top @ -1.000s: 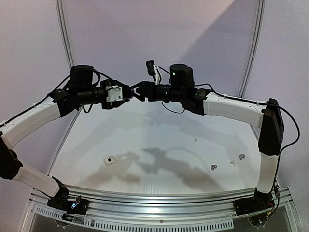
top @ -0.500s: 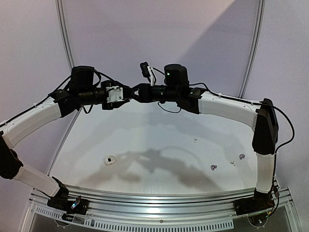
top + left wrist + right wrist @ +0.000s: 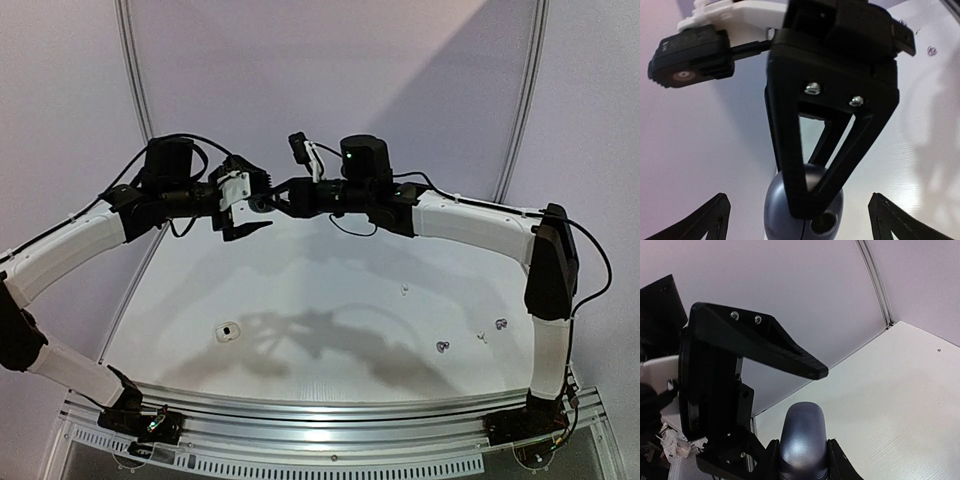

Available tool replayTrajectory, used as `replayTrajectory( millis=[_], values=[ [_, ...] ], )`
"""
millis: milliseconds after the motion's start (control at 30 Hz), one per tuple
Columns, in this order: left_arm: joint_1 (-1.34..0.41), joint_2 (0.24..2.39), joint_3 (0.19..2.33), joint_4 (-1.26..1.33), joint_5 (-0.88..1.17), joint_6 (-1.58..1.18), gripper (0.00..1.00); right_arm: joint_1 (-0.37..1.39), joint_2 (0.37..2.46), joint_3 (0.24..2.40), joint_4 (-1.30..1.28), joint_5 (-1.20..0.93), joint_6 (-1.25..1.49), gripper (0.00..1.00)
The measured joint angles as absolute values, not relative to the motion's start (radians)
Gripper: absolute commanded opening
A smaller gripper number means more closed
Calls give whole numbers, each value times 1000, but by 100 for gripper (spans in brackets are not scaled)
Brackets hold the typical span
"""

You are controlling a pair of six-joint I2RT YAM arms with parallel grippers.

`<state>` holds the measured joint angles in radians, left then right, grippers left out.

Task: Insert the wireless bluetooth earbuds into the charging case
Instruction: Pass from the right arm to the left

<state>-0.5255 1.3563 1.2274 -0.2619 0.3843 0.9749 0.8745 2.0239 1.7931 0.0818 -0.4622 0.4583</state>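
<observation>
High above the table's far side, my right gripper (image 3: 803, 460) is shut on a dark blue-grey charging case (image 3: 802, 437), closed and pebble-shaped. My left gripper (image 3: 800, 220) stands wide open around the same case (image 3: 785, 212), its fingertips (image 3: 715, 217) well apart from it on both sides. From above, the two grippers meet nose to nose, left (image 3: 260, 198) and right (image 3: 278, 200). Tiny earbuds lie on the table at the right: dark ones (image 3: 441, 347) (image 3: 498, 323) and white ones (image 3: 404, 291) (image 3: 481, 338).
A small white case-like object (image 3: 228, 330) lies on the table at the left. The white table (image 3: 320, 280) is bounded by flat walls at the back and a metal rail (image 3: 330, 405) in front. Both arms arch high over it.
My right gripper moved left onto the case and shut on it. My left gripper, which held the case before, has opened wide and let it go.
</observation>
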Motion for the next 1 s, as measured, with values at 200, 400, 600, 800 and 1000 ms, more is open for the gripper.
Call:
replayTrajectory(
  millis=[200, 400, 600, 800, 1000],
  values=[
    [-399, 1310, 1227, -302, 713, 671, 99, 859, 1911, 1671, 88, -504, 400, 0],
    [-338, 1253, 1157, -81, 1031, 268, 91, 848, 1776, 1656, 143, -561, 348, 0],
    [-355, 1246, 1098, 154, 1132, -8, 80, 850, 1732, 1656, 237, -587, 343, 0],
    [-391, 1250, 1100, 251, 1119, -118, 71, 857, 1735, 1656, 253, -590, 339, 0],
    [-416, 1282, 1121, 291, 1109, -171, 72, 867, 1737, 1657, 264, -599, 337, 0]
  ],
)
